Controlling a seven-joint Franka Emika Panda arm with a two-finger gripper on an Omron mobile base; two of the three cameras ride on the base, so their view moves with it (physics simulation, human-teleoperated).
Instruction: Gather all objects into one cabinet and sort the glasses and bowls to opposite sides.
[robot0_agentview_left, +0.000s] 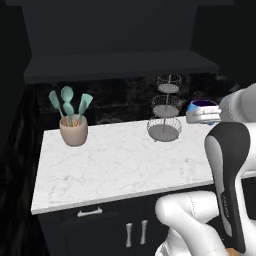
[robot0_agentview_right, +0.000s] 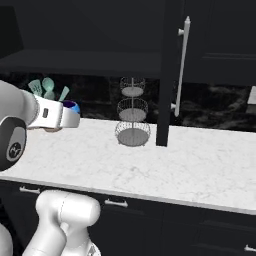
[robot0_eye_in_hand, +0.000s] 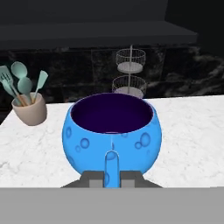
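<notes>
**Blue cup riding in the pincer, cabinet shelf waiting above and beyond**

Nearest the hand camera, the pincer (robot0_eye_in_hand: 112, 180) is sitting fully closed on the handle of a blue cup (robot0_eye_in_hand: 112, 133), its two small tips pinching that thin vertical strip from either side. The cup is standing upright, dark purple mouth facing up, handle pointing back toward the hand and round belly bulging away from it. Being squat and rounded, it is showing no real long axis; the only direction that matters is rim up, handle toward the wrist.

From the left base camera the same cup (robot0_agentview_left: 204, 107) is hanging clear above the right part of the white marble tabletop (robot0_agentview_left: 115, 165), not touching it. From the right base camera it is peeking out just past the end of the white hand (robot0_agentview_right: 70, 109).

Further out, a wire three-tier stand (robot0_eye_in_hand: 130, 74) is standing on the tabletop, just behind the cup, and a beige pot of teal utensils (robot0_agentview_left: 73, 129) is standing well off to the robot's left.

Farthest back and highest, the long dark shelf of the black wall cabinet (robot0_agentview_left: 120, 65) is running across above the tabletop. That is the relation the coming move is turning on: the shelf is lying up and forward of the held cup, so I judge the cup is needing a lift and a reach forward, staying rim-up.
</notes>
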